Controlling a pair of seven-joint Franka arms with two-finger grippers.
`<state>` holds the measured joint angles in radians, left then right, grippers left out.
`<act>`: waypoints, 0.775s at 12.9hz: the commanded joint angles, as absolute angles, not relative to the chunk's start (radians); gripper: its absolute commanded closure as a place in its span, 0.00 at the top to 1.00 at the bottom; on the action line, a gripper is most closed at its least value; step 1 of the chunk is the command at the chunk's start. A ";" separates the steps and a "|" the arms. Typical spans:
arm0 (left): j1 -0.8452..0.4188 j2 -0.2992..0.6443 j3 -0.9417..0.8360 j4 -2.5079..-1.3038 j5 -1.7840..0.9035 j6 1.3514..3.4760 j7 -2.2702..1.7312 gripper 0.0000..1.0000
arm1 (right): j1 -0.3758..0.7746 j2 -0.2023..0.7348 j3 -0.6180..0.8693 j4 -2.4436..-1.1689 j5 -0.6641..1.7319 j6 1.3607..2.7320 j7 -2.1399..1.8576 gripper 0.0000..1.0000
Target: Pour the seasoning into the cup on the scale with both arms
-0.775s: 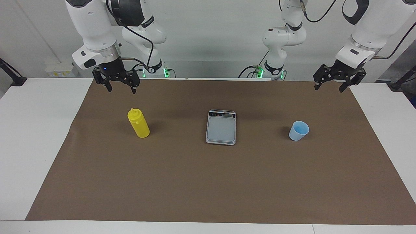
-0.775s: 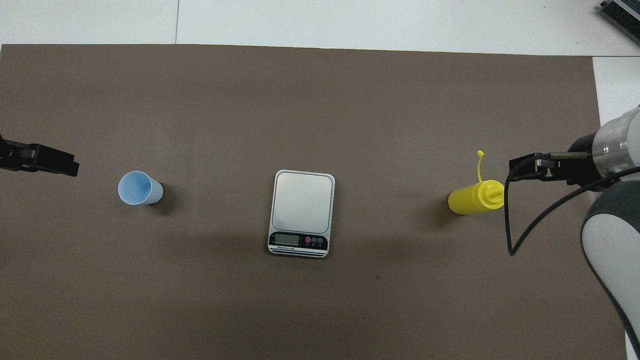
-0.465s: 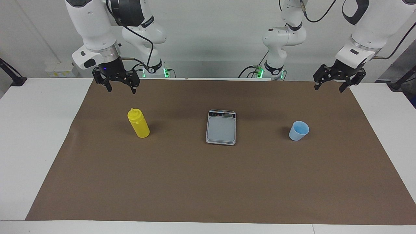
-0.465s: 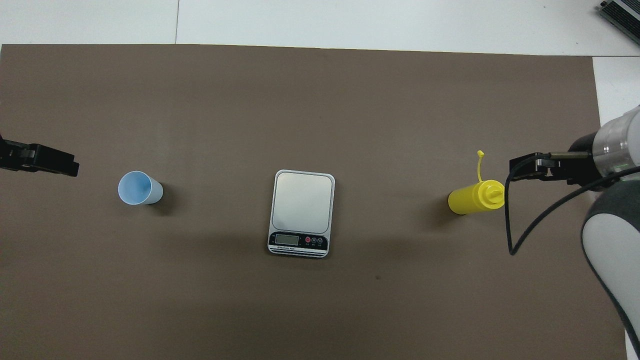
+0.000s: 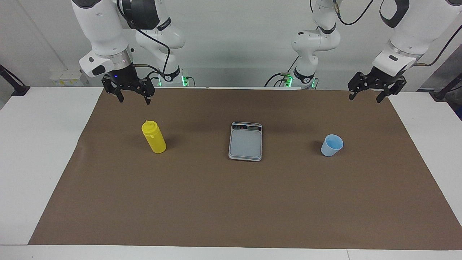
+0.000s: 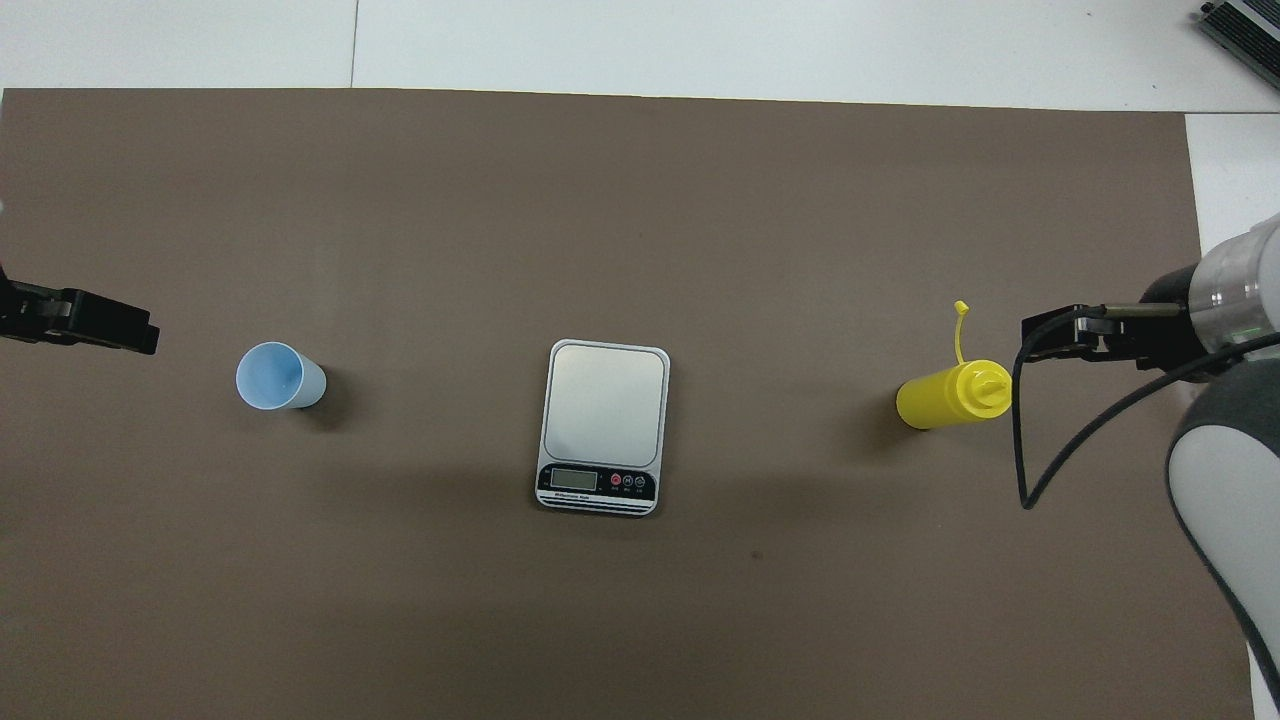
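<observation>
Up at the top of the facing view, both sets of jaws stood spread wide and held nothing. The right gripper (image 5: 132,97) hung in the upper left of that frame, above the brown mat (image 5: 231,202) near its edge, and the left gripper (image 5: 365,95) hung in the upper right, over the mat's corner. Just below the right gripper in the frame, the yellow bottle (image 5: 154,137) stood upright on the mat, untouched. The scale (image 5: 245,141) lay flat at the frame's centre, its display end toward the robots. The blue cup (image 5: 331,145) stood upright at centre right, well apart from the scale.
</observation>
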<state>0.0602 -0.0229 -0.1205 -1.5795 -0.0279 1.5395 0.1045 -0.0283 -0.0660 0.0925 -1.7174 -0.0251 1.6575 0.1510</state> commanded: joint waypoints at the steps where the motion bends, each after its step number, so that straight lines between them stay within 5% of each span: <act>1: 0.066 -0.069 -0.120 -1.671 -0.026 1.619 0.137 1.00 | -0.041 -0.081 0.098 -1.738 -0.018 1.677 0.140 1.00; 10: 0.106 -0.083 -0.120 -2.069 -0.029 2.024 0.087 1.00 | -0.041 -0.081 0.098 -1.740 -0.018 1.677 0.141 1.00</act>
<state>0.0886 -0.0512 -0.1144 -1.9523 -0.0277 1.9196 0.1035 -0.0294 -0.0660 0.0926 -1.7174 -0.0250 1.6575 0.1510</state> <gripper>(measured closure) 0.000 0.000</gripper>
